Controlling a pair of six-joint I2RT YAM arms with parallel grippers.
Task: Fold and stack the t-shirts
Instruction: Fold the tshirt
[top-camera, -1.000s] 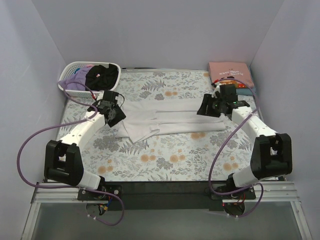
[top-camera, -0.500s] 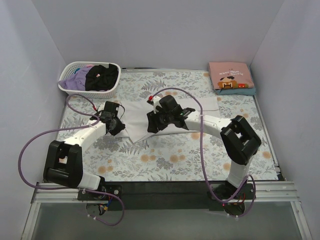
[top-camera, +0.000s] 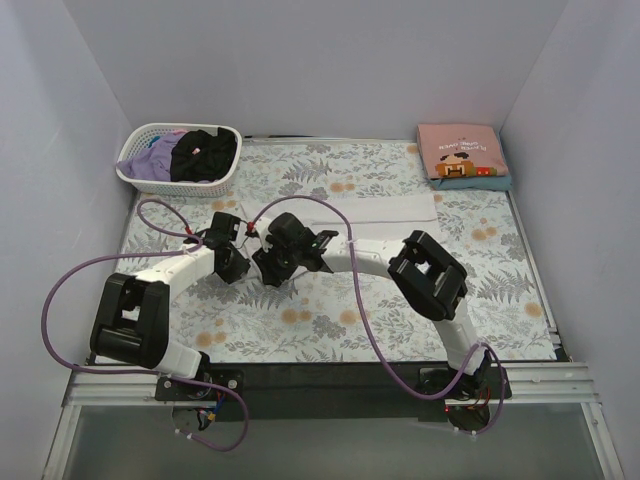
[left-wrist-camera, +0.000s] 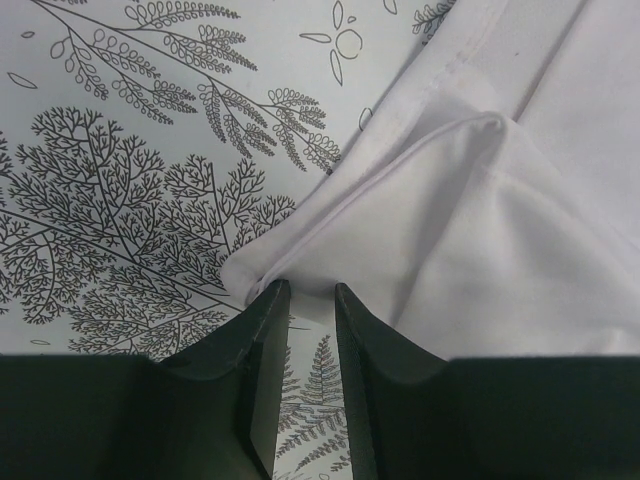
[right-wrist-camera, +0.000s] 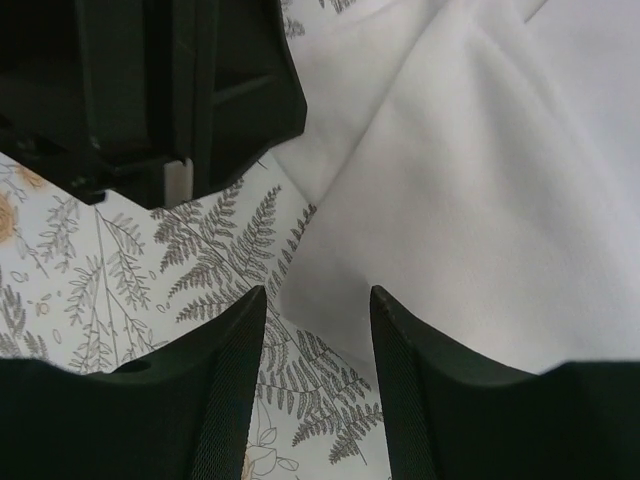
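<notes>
Watching crowding: left gripper (left-wrist-camera: 311, 290) hovers at folded corner of plain white cotton t-shirt (left-wrist-camera: 480, 230) mid-table; right gripper (right-wrist-camera: 318, 295), jaws apart, straddles same edge just beside. I fear clash, or snagging floral-print tablecloth (top-camera: 330, 320).

Right hand (right-wrist-camera: 318, 300) jaws apart above white t-shirt (right-wrist-camera: 480, 190) edge, floral cloth (right-wrist-camera: 120, 270) beneath.
</notes>
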